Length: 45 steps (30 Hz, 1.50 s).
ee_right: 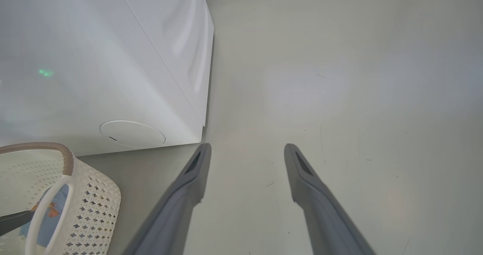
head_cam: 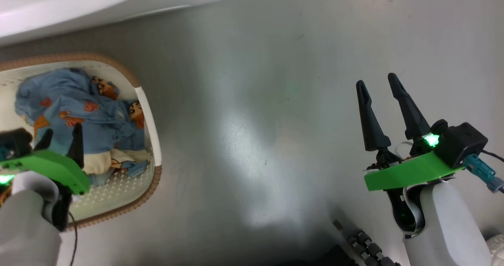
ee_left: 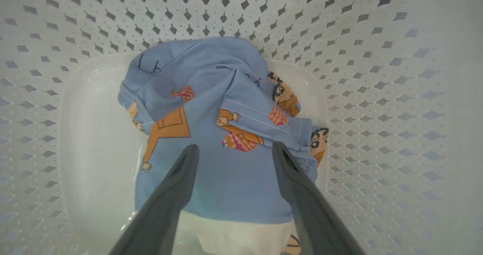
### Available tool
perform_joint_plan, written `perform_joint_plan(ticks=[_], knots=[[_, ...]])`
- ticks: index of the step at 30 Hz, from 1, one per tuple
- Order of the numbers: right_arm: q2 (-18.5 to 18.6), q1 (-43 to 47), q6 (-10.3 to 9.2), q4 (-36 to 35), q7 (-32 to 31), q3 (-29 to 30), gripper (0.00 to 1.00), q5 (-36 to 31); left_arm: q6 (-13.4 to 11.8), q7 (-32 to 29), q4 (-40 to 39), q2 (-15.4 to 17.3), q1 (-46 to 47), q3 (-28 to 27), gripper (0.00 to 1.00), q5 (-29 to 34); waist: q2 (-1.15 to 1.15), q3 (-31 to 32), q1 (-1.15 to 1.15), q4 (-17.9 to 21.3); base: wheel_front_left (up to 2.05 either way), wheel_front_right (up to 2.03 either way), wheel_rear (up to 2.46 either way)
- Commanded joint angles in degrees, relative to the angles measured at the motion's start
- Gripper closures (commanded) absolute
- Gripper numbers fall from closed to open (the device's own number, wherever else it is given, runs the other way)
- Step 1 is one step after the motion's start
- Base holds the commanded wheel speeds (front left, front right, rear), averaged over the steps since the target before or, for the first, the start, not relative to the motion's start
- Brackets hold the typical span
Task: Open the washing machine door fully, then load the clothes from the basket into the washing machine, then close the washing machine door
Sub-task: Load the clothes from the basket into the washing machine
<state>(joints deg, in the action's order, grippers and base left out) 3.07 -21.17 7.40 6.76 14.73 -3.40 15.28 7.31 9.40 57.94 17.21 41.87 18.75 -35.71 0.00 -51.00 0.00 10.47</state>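
Grey floor; basket at 9 o'clock, clothes heaped inside. Left gripper hangs over them, fingers apart, prob. not touching. Right gripper at 4 o'clock, apart, nothing held. Fabric looks soft, light, floppy: pinch raised fold mid-heap.

**A laundry corner on a bare grey floor**

We see a laundry spot, though we cannot tell whether it belongs to a home or a test room. A big white washing machine stands on a smooth, glossy grey floor. Near the machine's lower corner, a cream perforated basket with a brown woven-look rim sits on that floor. It holds crumpled light blue clothes printed with cartoon figures.
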Motion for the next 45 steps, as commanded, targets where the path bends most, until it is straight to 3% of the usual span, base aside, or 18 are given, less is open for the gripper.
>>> perform_joint_plan(ticks=[1, 10, 27, 28, 29, 30, 36, 45], knots=[[-0.2, 1.5, 0.09, -1.3, 0.3, -1.5, 0.0, 1.5, 0.2, -0.2, 0.2, 2.8, -0.3, -0.9, 0.0, -0.6, 0.0, -1.2, 0.0, 0.6, 0.0, 0.0, 0.0], [-0.2, 1.4, 0.09, -1.7, 0.3, -1.4, 0.0, 1.9, 0.2, -5.9, 4.4, 4.6, 5.9, 2.1, 0.0, -1.8, 0.0, -4.5, 0.0, 1.2, 0.0, 0.0, 0.0], [-0.2, 1.8, 0.09, -2.8, 0.3, -0.4, 0.0, 0.7, -1.4, -12.0, 12.3, 2.7, 14.6, 10.1, 0.0, 4.8, 0.0, -6.8, 0.0, 0.2, 0.0, 0.0, 0.0], [-0.2, 1.8, 0.09, -2.7, 0.3, -0.4, 0.0, 0.7, -1.5, -12.0, 12.5, 2.5, 14.8, 10.3, 0.17, 5.0, 0.0, -6.8, 0.0, 0.2, 0.0, 0.0, 0.0], [-0.2, 1.8, 0.09, -2.7, 0.3, -0.4, 0.0, 0.7, -1.5, -11.8, 12.6, 2.4, 15.0, 10.5, 0.83, 5.1, 0.0, -6.8, 0.0, 0.1, 0.0, 0.0, 0.0], [-0.2, 1.7, 0.09, -2.6, 0.3, -0.5, 0.0, 0.7, -1.5, -11.6, 12.8, 2.3, 15.1, 10.6, 1.0, 5.1, 0.0, -6.8, 0.0, 0.1, 0.0, 0.0, 0.0], [-0.2, 1.4, 0.09, -2.5, 0.3, 0.1, 0.0, 0.5, -1.4, -9.8, 13.7, 1.6, 14.9, 10.4, 1.0, 4.3, 0.0, -5.7, 0.0, -0.1, 0.0, 0.0, 0.0], [-0.2, 0.9, 0.09, -2.3, 0.3, 0.3, 0.0, 0.2, -1.3, -1.2, 13.9, 0.7, 12.4, 9.3, 1.0, 2.7, 0.0, -1.5, 0.0, -1.1, 0.0, 0.0, 0.0]])
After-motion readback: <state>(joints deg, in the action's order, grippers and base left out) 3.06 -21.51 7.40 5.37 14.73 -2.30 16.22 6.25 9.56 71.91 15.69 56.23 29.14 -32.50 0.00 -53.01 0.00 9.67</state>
